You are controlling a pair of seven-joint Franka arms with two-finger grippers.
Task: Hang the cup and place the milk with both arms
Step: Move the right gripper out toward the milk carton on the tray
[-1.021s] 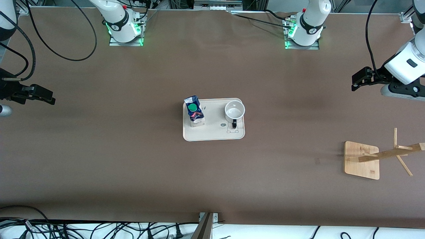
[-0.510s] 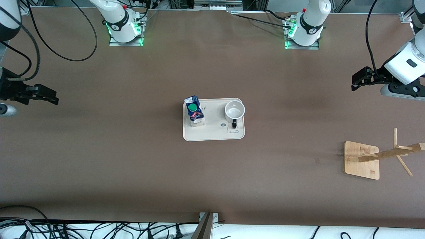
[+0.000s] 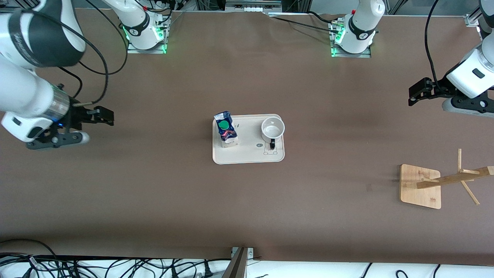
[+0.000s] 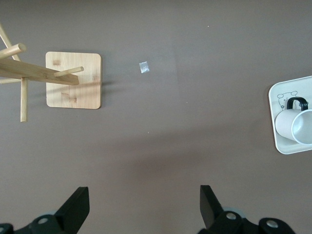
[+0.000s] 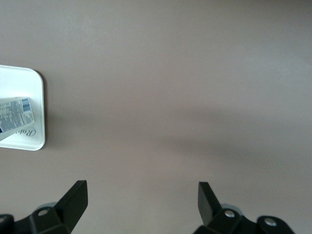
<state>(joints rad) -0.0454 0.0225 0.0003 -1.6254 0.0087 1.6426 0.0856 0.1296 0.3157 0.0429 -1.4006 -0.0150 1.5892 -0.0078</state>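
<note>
on the brown table, a wooden rack stands nearer the front camera than the tray, toward the left arm's end. on the tray stand the milk and the cup. the left gripper and right gripper hover over bare table, well apart from the tray, fingers spread wide and empty.
</note>
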